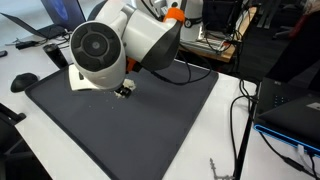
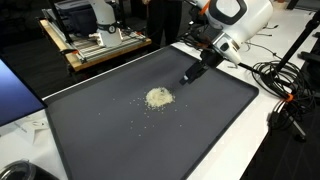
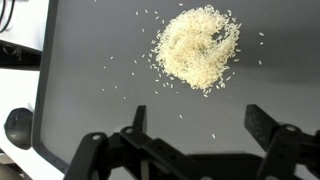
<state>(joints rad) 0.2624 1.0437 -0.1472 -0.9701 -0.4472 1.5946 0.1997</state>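
We note the end effector (image 3: pixel 200 140) wide open, holding nothing. It hovers just beside the rice pile (image 3: pixel 197 47), which lies mid-mat (image 2: pixel 100 130) on the worktop (image 1: pixel 210 140), with stray grains around it. We judge that a low sweep would scatter the pile and that the fingers (image 3: pixel 138 118) could scrape the mat. We find no readable labels or writing.

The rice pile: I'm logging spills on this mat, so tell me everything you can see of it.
The rice pile is a small, roughly round mound of pale, off-white grains, dense in the middle and thinning to a ragged edge, with stray grains scattered around it. It rests on the dark grey mat, near its middle in an exterior view. Nothing else touches it; the open end effector hangs apart from it, to one side.
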